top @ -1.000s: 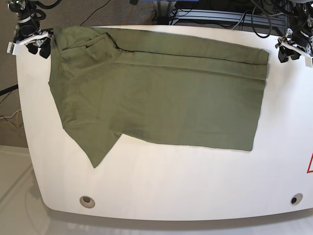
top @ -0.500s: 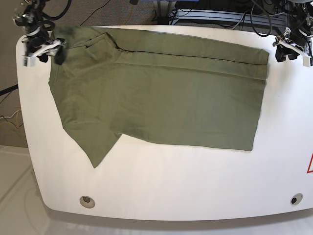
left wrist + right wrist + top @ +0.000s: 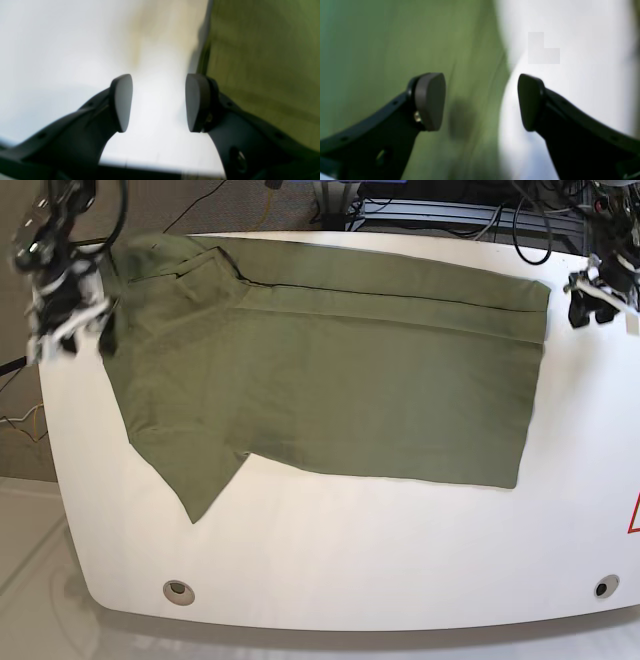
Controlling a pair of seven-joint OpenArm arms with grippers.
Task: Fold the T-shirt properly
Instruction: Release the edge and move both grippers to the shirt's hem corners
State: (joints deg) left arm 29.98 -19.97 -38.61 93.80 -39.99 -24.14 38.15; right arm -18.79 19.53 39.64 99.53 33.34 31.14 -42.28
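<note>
White table (image 3: 330,540), rounded corners, surface clean. Two round holes in the table's near edge: one at the near left corner (image 3: 179,590), one at the near right corner (image 3: 601,587). Red triangular mark (image 3: 634,516) on the table's right edge, partly cut off. Black cables (image 3: 450,205) lie behind the table's far edge. Pale floor (image 3: 25,580) lies left of the table.

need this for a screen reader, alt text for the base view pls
An olive T-shirt lies flat on a white table, its far long edge folded over and one sleeve pointing toward the near left. The right end effector, blurred, is at the shirt's left end; the left end effector is just off its right end.
</note>
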